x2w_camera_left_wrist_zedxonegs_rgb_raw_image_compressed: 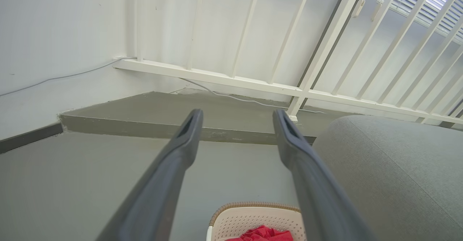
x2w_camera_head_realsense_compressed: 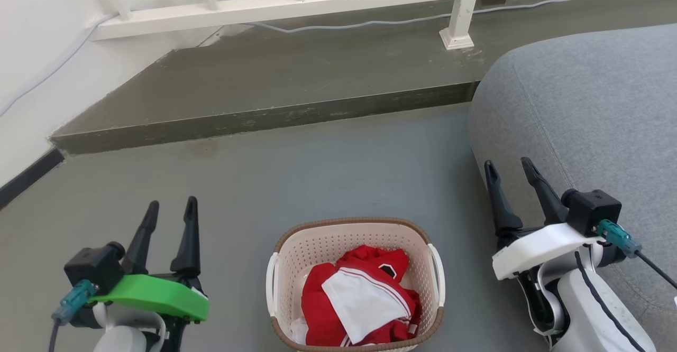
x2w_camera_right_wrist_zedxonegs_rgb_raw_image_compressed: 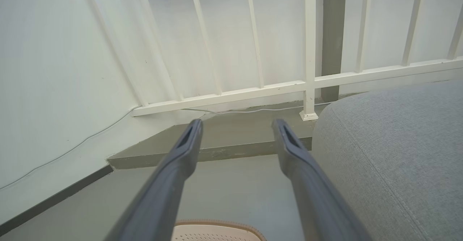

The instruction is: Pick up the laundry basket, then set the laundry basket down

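The laundry basket (x2w_camera_head_realsense_compressed: 296, 257), cream perforated plastic with a brown woven-look rim and white side handles, sits on the grey floor at the bottom centre of the head view, holding red and white clothes (x2w_camera_head_realsense_compressed: 359, 299). My left gripper (x2w_camera_head_realsense_compressed: 172, 210) hovers open to the basket's left, apart from it. To the basket's right my right gripper (x2w_camera_head_realsense_compressed: 512, 168) stands open too, with nothing between its fingers. The basket's far rim (x2w_camera_left_wrist_zedxonegs_rgb_raw_image_compressed: 253, 205) peeks in at the bottom of the left wrist view between the left gripper (x2w_camera_left_wrist_zedxonegs_rgb_raw_image_compressed: 238, 115) fingers, and the rim (x2w_camera_right_wrist_zedxonegs_rgb_raw_image_compressed: 217, 223) shows below the right gripper (x2w_camera_right_wrist_zedxonegs_rgb_raw_image_compressed: 237, 124).
A grey upholstered sofa (x2w_camera_head_realsense_compressed: 592, 109) fills the right side, close beside my right arm. A raised concrete step (x2w_camera_head_realsense_compressed: 264, 119) runs across ahead, with a white railing (x2w_camera_head_realsense_compressed: 296, 3) and a pale cable (x2w_camera_head_realsense_compressed: 370, 23) on it. A white wall (x2w_camera_head_realsense_compressed: 31, 51) stands at the left.
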